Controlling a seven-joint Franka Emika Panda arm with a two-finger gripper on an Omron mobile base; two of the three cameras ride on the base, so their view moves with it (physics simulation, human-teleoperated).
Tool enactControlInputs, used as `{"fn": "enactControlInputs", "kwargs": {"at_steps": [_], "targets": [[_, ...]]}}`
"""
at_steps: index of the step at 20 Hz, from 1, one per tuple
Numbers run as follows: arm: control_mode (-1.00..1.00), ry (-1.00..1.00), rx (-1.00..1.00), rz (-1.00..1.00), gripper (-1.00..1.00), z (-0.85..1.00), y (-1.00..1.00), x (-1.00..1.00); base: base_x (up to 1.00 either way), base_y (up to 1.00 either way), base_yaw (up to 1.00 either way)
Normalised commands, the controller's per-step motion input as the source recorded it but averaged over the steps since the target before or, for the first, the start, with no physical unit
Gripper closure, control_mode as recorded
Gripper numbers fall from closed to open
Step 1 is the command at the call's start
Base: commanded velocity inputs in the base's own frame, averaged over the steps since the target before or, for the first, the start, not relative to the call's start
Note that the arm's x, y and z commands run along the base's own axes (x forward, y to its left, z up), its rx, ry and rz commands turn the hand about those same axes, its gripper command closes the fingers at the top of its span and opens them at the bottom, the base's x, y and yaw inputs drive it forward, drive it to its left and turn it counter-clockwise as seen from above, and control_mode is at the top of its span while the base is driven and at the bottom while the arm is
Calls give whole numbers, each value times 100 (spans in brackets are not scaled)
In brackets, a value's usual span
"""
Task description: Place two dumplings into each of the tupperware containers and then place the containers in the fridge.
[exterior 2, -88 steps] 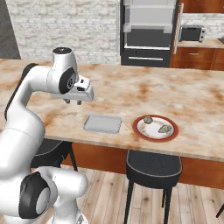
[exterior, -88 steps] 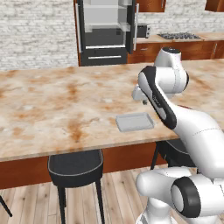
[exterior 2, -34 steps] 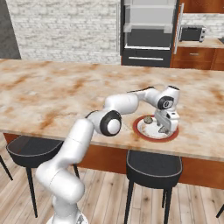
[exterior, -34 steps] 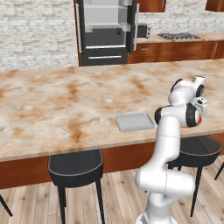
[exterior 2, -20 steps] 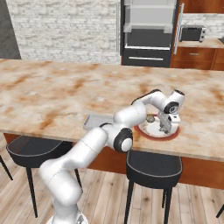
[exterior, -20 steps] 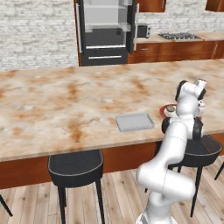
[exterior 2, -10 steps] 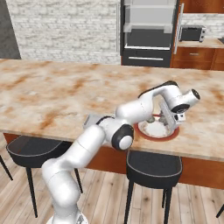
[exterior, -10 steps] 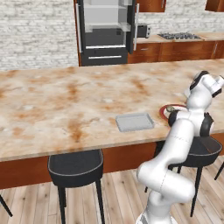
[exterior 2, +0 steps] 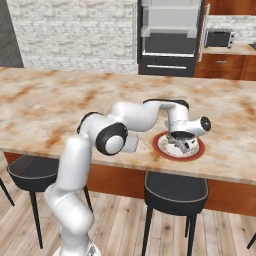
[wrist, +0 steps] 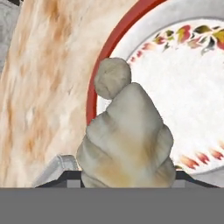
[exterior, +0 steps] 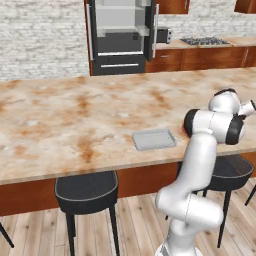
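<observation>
Since the earlier frames, arm swung right from above the tupperware container (exterior: pixel 154 139) to the red-rimmed dish (exterior 2: pixel 196 154); base unmoved.

- Tool (exterior 2: pixel 181 143): low over the dish, pointing down. A pleated dumpling (wrist: pixel 127 138) lies directly ahead between the fingers, long axis running away from the hand, held above the dish. Jaws part-spread, gripping it.
- Dish: on the table (exterior 2: pixel 60 95), near front edge; a second dumpling shows at its rim.
- Tupperware container: nothing seen inside, left of the dish, well apart.
- Fridge (exterior: pixel 122 37): beyond the table, doors open, nothing loaded.

Judgement: first dumpling pickup under way.
</observation>
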Motion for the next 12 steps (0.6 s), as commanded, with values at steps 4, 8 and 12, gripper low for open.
{"fn": "enactControlInputs", "kwargs": {"at_steps": [4, 8, 12], "targets": [[-100, 1, -35, 27, 100, 70, 100, -19, 0, 0, 0], [-100, 9, -40, 26, 100, 34, 100, -16, 0, 0, 0], [-100, 26, -41, 21, 100, 3, 100, -11, 0, 0, 0]]}}
